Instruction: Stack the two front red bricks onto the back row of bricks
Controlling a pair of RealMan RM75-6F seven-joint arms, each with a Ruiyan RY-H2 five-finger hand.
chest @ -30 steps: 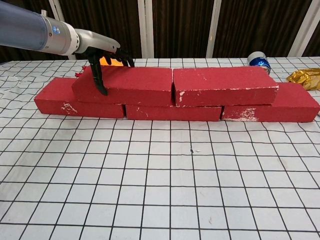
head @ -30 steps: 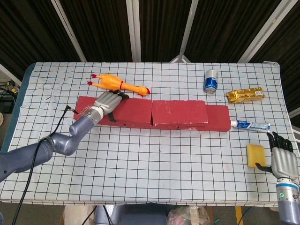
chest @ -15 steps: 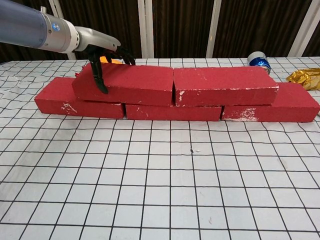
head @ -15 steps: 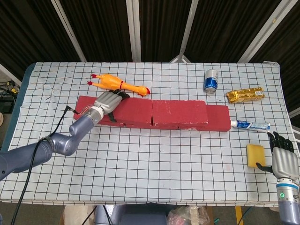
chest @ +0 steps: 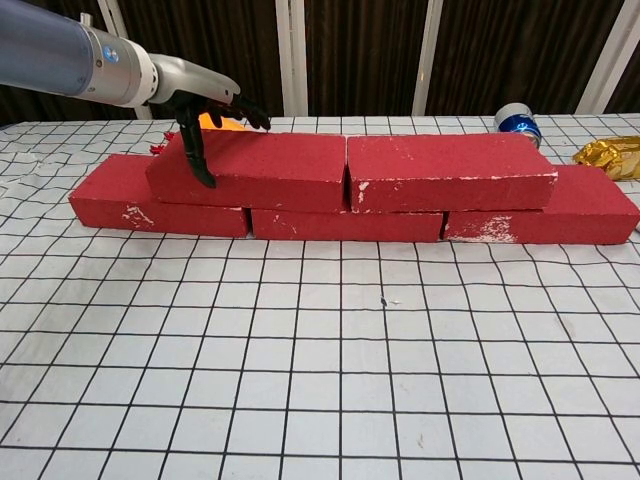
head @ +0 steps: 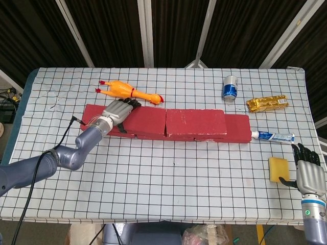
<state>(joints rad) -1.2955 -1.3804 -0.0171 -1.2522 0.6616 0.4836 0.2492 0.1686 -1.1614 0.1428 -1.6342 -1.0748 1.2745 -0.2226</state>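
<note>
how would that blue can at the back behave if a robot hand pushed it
The can lies on its side on the table, so a push against its round side would probably roll it, while one on its end might slide it. Whether it is full or empty cannot be told.

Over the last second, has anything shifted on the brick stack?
The upper left brick, gripped by the left robot hand, settled from slightly tilted to nearly level on the back row. The upper right brick and right robot hand stayed put.
</note>
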